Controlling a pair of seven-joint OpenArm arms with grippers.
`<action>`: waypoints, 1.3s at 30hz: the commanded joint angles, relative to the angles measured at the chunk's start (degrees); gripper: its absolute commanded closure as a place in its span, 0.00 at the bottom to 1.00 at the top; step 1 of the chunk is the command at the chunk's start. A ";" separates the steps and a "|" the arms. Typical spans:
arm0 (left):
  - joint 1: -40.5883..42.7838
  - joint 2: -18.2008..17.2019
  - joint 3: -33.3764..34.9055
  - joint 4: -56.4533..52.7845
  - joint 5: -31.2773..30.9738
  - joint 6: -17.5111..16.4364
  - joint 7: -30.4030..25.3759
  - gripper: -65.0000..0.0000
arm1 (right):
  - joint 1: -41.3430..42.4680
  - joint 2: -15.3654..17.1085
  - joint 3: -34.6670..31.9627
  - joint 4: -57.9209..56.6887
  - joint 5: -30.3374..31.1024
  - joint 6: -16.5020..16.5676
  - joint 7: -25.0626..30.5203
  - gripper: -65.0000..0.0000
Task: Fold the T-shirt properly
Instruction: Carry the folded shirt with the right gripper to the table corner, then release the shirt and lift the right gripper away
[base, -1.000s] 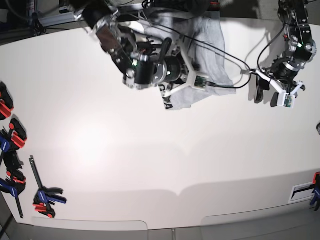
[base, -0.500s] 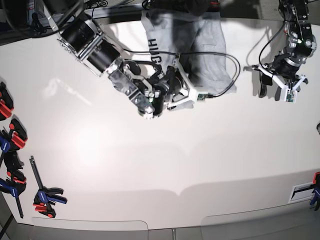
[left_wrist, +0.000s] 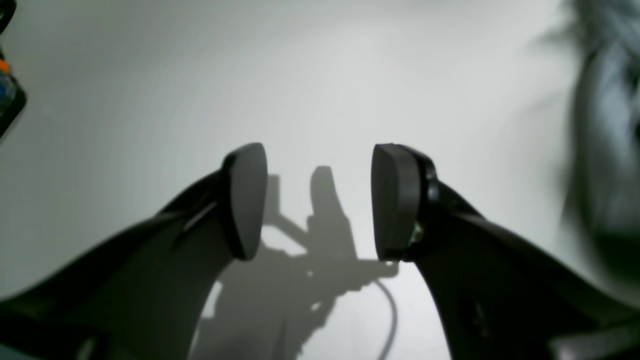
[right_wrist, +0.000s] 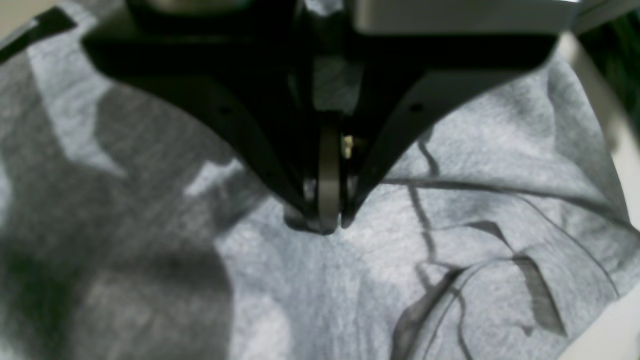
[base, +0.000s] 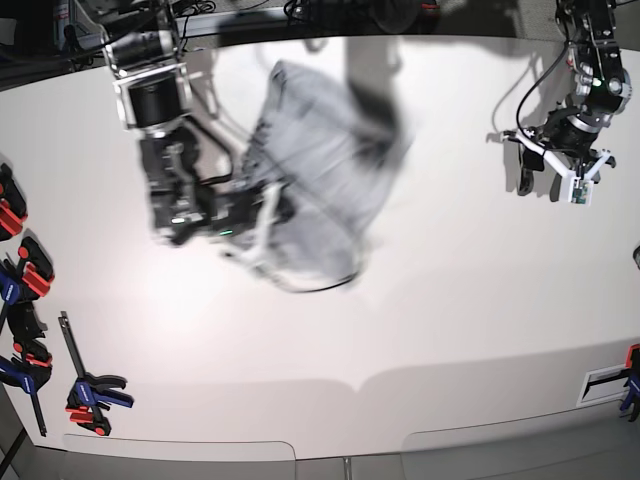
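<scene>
Shirt: the light heather-grey cotton T-shirt (base: 320, 170) is seen blurred, upper centre of the base view.
Right gripper (right_wrist: 324, 220): fingers clamped on grey fabric.
Left gripper (left_wrist: 320, 200): fingers held apart over the white table (base: 450, 300).
Writing: none can be read.

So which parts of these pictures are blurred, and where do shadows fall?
Base view: the T-shirt and right gripper are smeared by motion; the left gripper is sharp. Left wrist view: the gripper casts a hard shadow on the table; the right edge is blurred. Right wrist view: gripper shadows darken the cloth.
</scene>
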 joint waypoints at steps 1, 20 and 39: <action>-0.31 -0.94 -0.37 0.85 -0.39 0.07 -1.38 0.53 | -0.79 0.50 2.80 -0.48 -5.01 -1.75 -3.78 1.00; -0.35 -0.94 -0.37 0.85 -0.42 0.07 -1.33 0.53 | -7.15 8.50 52.41 -0.50 -10.14 -7.13 -3.72 1.00; -1.57 -0.94 -0.37 0.85 -1.95 2.43 -1.40 0.53 | -11.80 15.58 55.98 3.91 1.90 -6.86 -1.42 1.00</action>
